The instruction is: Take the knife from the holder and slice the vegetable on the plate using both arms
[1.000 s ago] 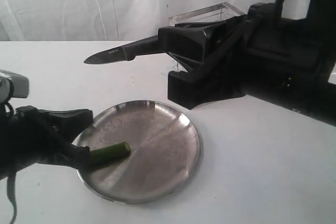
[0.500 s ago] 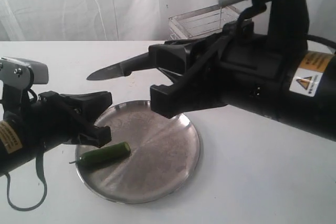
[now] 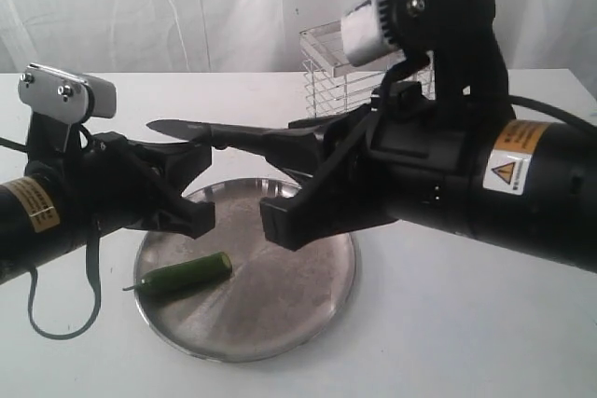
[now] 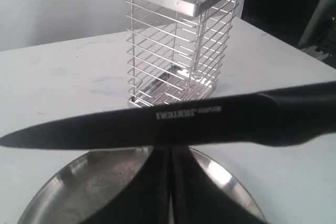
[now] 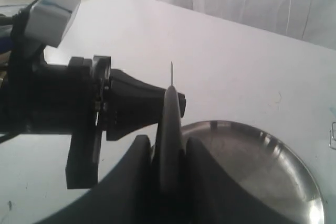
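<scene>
Holding the slim black-handled knife with the dark pointed blade (image 3: 201, 130) level above the round stainless-steel plate (image 3: 308, 314), the right pincer (image 3: 280, 174) is clamped on its handle. The left pincer (image 3: 191, 188) hangs beside the blade, fingers pressed together on nothing (blade crosses just in front of them). The slender green chilli pepper (image 3: 187, 274) lies loose on the plate's left part; the silvery wire cage holder (image 4: 178, 40) stands behind on the white counter (image 3: 466, 323). Recommended: left pincer lowers and pins the pepper's stem end first; the blade then descends square across the free end.
</scene>
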`<action>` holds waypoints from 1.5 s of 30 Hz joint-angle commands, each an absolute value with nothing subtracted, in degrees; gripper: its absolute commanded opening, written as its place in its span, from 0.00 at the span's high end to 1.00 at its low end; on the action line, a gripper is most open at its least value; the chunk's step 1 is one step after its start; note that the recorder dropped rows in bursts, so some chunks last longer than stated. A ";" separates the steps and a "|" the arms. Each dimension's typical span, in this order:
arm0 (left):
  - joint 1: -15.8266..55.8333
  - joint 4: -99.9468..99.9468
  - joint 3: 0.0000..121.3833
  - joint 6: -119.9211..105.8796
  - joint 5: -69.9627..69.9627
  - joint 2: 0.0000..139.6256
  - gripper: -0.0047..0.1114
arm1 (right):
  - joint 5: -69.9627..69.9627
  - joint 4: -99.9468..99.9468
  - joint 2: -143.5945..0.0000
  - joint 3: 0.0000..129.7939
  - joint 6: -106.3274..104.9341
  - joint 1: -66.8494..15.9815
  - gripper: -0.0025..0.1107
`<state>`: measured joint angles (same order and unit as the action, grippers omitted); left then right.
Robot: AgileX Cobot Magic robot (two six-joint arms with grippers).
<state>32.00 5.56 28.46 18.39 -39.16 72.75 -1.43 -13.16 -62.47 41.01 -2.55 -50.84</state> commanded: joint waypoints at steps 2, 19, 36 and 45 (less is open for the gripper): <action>32.08 4.70 28.84 15.80 -37.55 72.69 0.96 | -9.85 -13.01 -62.43 41.55 -3.11 -50.90 0.82; 32.08 4.70 28.84 15.18 -37.33 72.69 0.96 | -17.52 -13.12 -64.77 41.55 -4.31 -50.90 0.82; 32.08 4.81 28.73 11.63 -29.62 72.69 0.96 | -12.16 -13.06 -67.39 41.55 0.31 -50.64 0.98; 32.08 4.81 28.73 4.82 -20.90 66.91 0.96 | -17.77 -7.40 -67.39 39.89 7.81 -46.97 0.98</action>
